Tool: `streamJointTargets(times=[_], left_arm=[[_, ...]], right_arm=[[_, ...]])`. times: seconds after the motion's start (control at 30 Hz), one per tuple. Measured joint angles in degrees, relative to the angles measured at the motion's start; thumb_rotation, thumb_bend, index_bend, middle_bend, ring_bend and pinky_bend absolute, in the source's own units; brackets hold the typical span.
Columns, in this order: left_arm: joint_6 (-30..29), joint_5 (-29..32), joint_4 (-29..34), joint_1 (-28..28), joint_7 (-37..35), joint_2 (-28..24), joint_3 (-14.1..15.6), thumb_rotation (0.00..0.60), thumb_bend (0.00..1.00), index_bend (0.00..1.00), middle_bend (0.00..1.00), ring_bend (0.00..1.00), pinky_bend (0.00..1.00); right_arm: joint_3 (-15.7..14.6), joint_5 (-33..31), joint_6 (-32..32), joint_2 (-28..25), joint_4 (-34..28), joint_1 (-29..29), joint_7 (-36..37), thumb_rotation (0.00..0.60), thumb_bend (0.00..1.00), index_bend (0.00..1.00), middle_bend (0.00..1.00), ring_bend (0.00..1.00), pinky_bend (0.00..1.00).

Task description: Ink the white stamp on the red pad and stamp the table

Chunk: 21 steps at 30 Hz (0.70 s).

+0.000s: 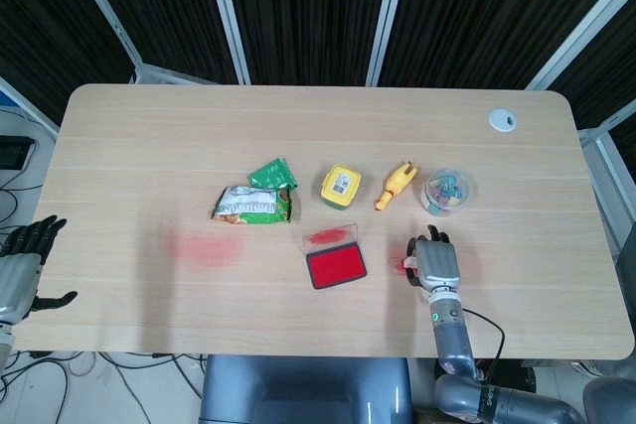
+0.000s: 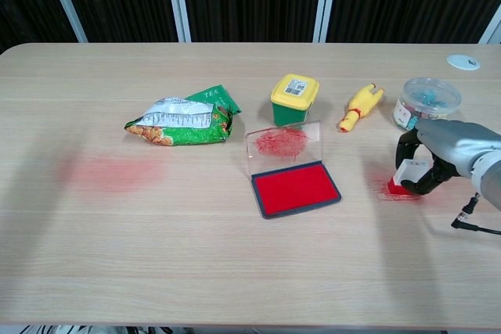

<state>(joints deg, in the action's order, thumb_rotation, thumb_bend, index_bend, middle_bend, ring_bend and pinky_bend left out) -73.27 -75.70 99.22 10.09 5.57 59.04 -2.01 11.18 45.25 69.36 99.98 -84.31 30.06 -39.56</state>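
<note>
My right hand [image 2: 438,154] grips the white stamp [image 2: 407,174], whose red base presses on the table over a red ink mark [image 2: 387,189]. In the head view the same right hand [image 1: 434,263] covers most of the stamp; only a red bit shows at its left. The red ink pad [image 2: 296,188] lies open at the table's middle, its clear lid [image 2: 283,142] standing up behind it, smeared red. The red pad [image 1: 336,266] is left of the right hand. My left hand [image 1: 22,265] hangs off the table's left edge, fingers apart, holding nothing.
A green tea bag [image 2: 184,119], a yellow-lidded green tub [image 2: 293,99], a yellow rubber chicken [image 2: 360,105] and a clear round box [image 2: 427,101] line the table's middle. A faded red smear [image 2: 113,171] marks the left side. A white grommet [image 1: 503,120] sits far right.
</note>
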Motion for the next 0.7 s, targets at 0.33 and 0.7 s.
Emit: streamJointTargets(times=[0.33, 0.7], left_arm=[[-0.1, 0.2, 0.1, 0.0, 0.2, 0.1, -0.1, 0.600, 0.00, 0.00, 0.00, 0.00, 0.00], [0.1, 0.2, 0.1, 0.1, 0.2, 0.1, 0.0, 0.600, 0.00, 0.00, 0.00, 0.00, 0.00]], right_arm=[[-0.3, 1.9, 1.1, 0.5, 0.9, -0.2, 1.1, 0.600, 0.52, 0.72, 0.62, 0.28, 0.17], [-0.7, 4.9, 1.6, -0.6, -1.0, -0.7, 2.7, 0.600, 0.54, 0.74, 0.65, 0.30, 0.17]])
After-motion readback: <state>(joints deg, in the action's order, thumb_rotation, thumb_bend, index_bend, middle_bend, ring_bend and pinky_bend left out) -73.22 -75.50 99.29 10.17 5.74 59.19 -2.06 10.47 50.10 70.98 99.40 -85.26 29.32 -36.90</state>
